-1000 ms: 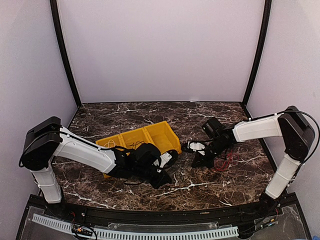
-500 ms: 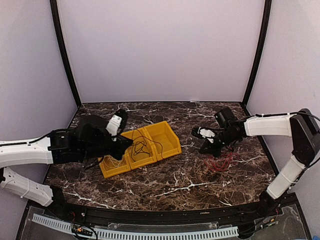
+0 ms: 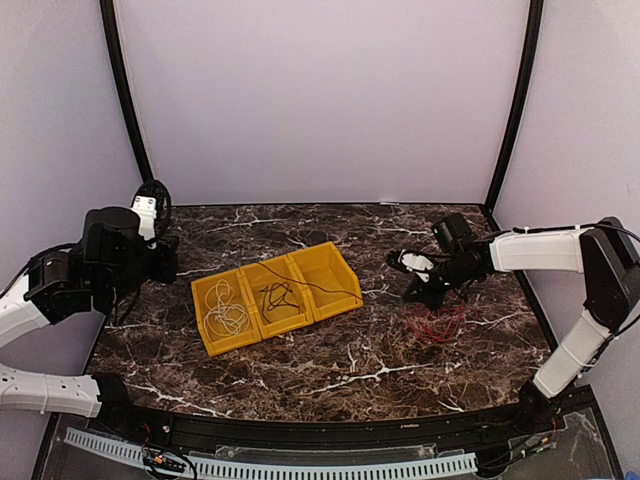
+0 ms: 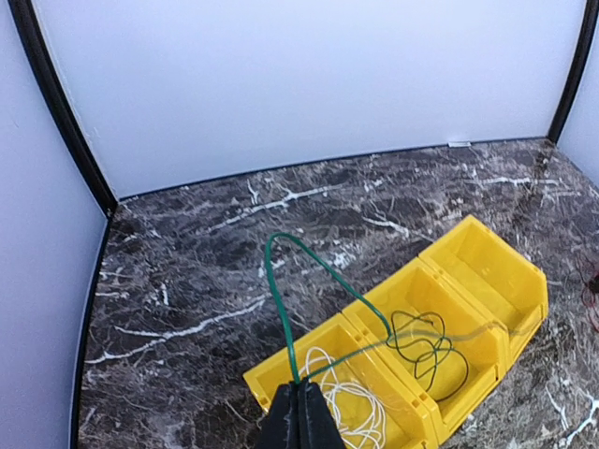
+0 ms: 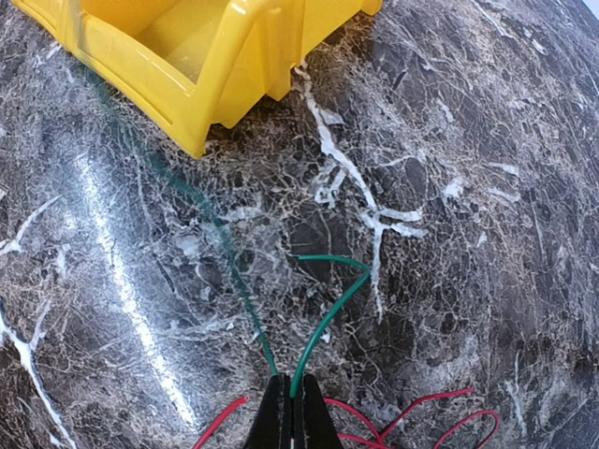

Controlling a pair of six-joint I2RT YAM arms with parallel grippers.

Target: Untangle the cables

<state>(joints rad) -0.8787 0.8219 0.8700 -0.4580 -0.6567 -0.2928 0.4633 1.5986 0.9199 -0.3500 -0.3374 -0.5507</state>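
Dark green-black cable (image 4: pixel 426 348), a thin flexible wire, lies as a loose coil in the middle compartment of the yellow plastic bin (image 4: pixel 520 297). One strand of another green cable is pinched in the fully closed left gripper (image 4: pixel 299 391), raised off to the left. Another is pinched in the equally closed right gripper (image 5: pixel 290 385), low over the brown marble table (image 3: pixel 330 372) to the bin's right.

The main risk I see is tension. If the arms draw apart, the strand crossing the rim may tip or drag the light bin. The thin wire could also slip from either pinch. The right gripper hovers just above the red cable (image 3: pixel 440 325), a scribble on the table, and might snag it. The white cable (image 4: pixel 348 408) sits in the neighbouring end compartment, near enough to get hooked.

Count: four cables, two grippers, and one bin of three compartments, one of them empty.
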